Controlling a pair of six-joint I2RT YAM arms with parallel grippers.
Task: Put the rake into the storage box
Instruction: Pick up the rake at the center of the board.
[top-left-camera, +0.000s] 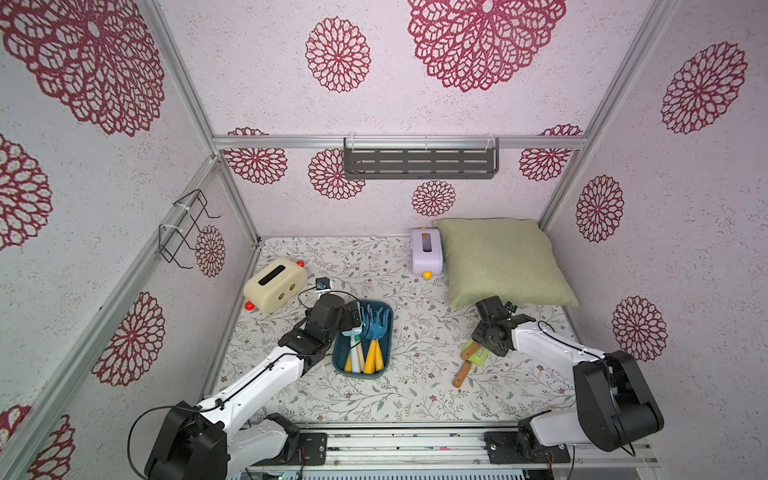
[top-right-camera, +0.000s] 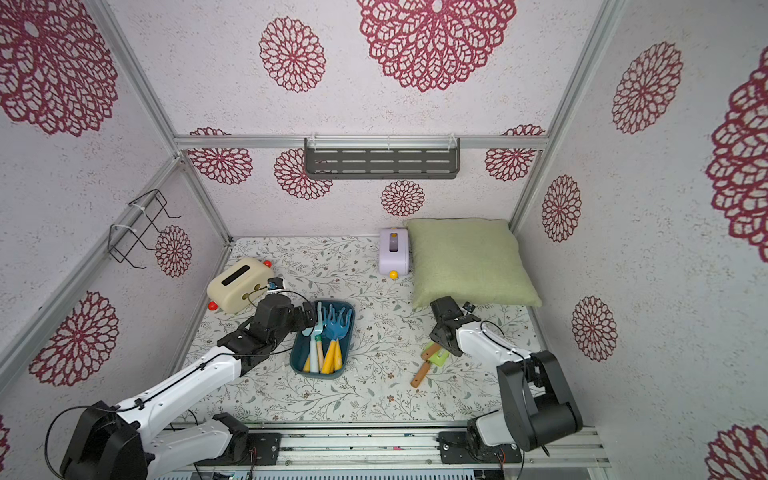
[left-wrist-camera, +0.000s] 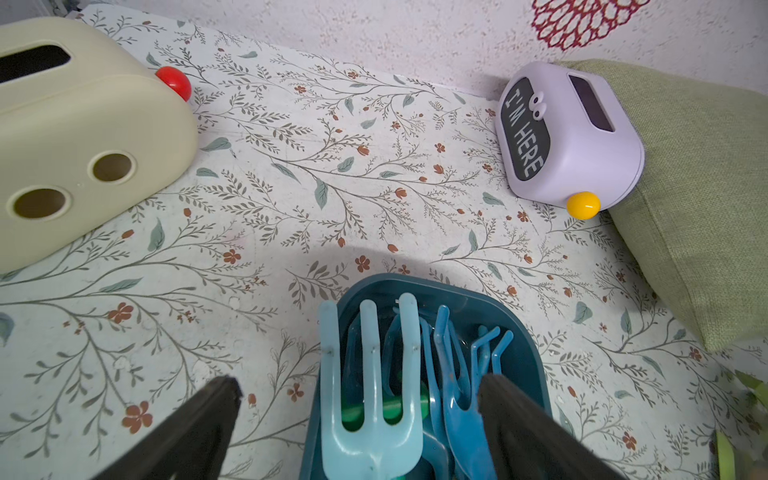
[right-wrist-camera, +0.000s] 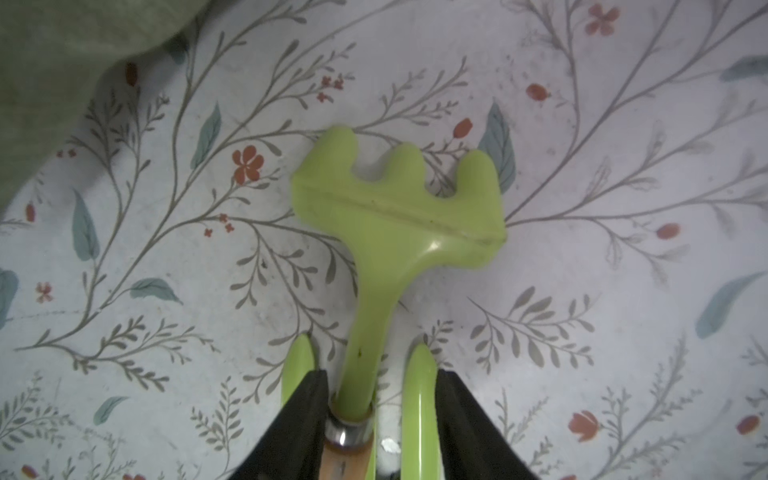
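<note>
We mark the rake (right-wrist-camera: 395, 216): lime-green head, pale wooden handle. The storage box (top-left-camera: 361, 376) is dark teal, and its tools (top-left-camera: 377, 330) are blue, mostly yellow-handled. On the desk (top-left-camera: 415, 395), white with grey-green sprigs and rust flowers, we see:
- **Left edge:** cream box (top-left-camera: 274, 284), red knobs.
- **Far edge:** lilac box (top-left-camera: 426, 251), yellow knob.
- **Far right corner:** sage cushion (top-left-camera: 503, 259).

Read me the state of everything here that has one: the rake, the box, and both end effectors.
rake, lying flat on the table, outside the box
box, open-topped, holding several blue tools
left end effector, open and empty, over the box
right end effector, fingers on either side of the rake's neck, grip unclear
</note>
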